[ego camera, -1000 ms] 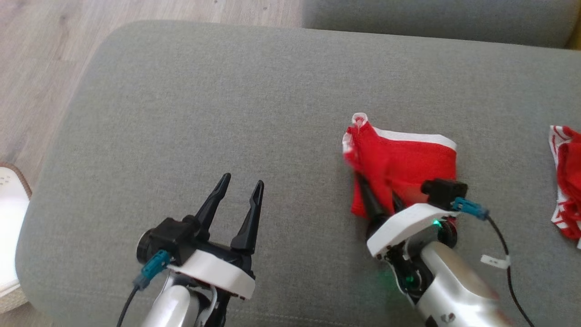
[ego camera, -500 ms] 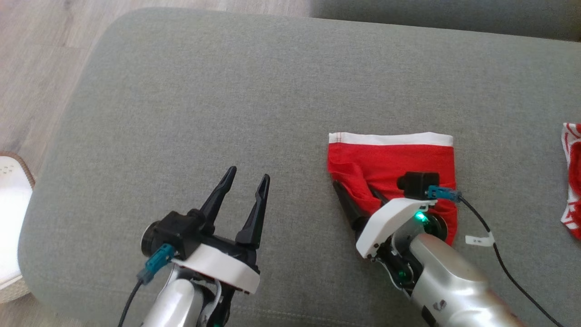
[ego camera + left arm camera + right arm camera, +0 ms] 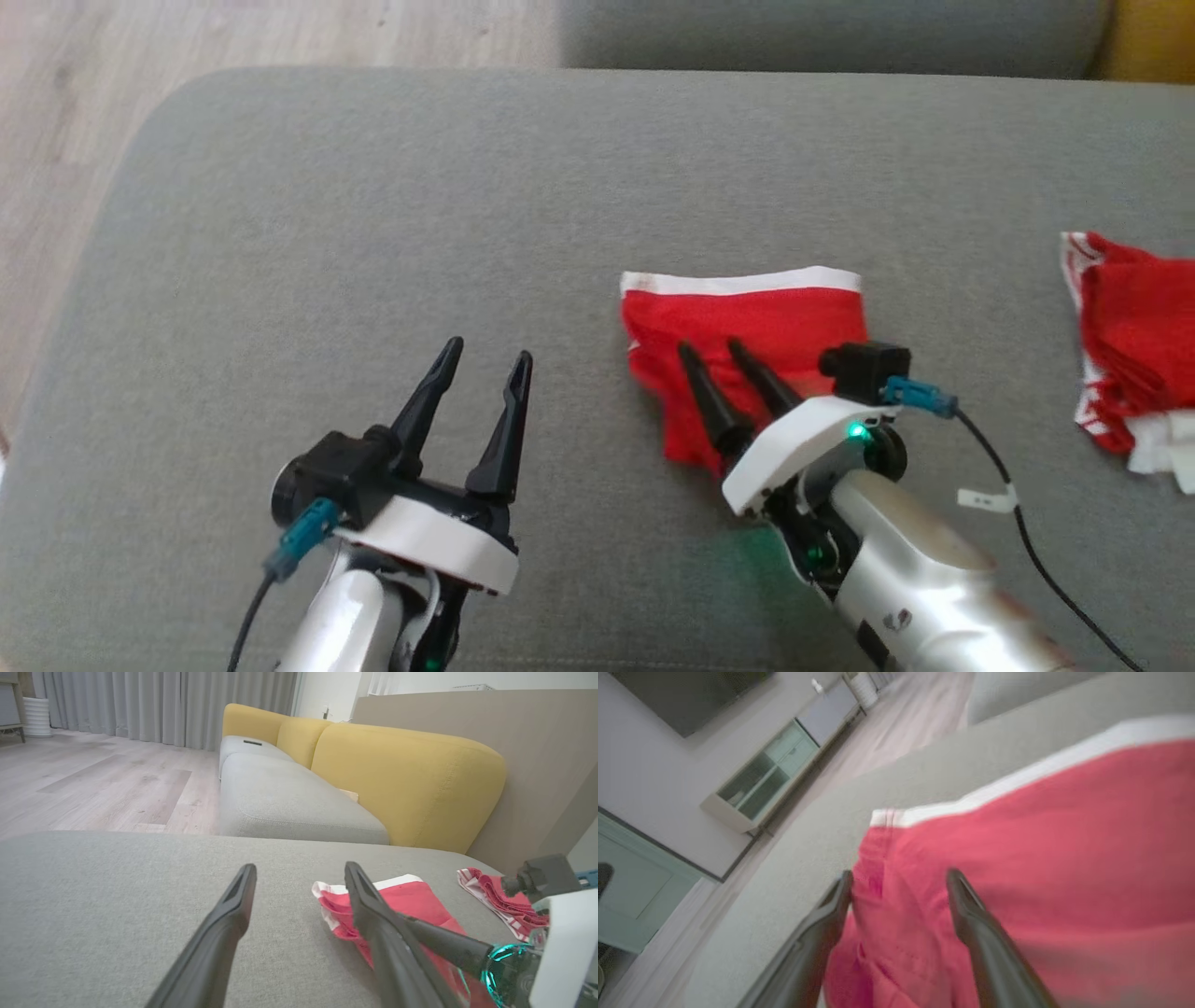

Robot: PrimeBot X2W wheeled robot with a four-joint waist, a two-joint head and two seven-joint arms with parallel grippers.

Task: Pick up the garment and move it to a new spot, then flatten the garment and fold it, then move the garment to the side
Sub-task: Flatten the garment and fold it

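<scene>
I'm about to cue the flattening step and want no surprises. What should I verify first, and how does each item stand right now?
1. Jaws of the right pincer open, gripping nothing: ok.
2. Jaws of the left pincer open and free, over bare cushion: ok.
3. The red garment lies wholly on the cushion: ok.
4. Garment flat: not ok, its left and near edges are bunched.
5. The white waistband runs fairly straight along the far edge: ok.
6. The other red pile lies apart from the garment: ok.
</scene>
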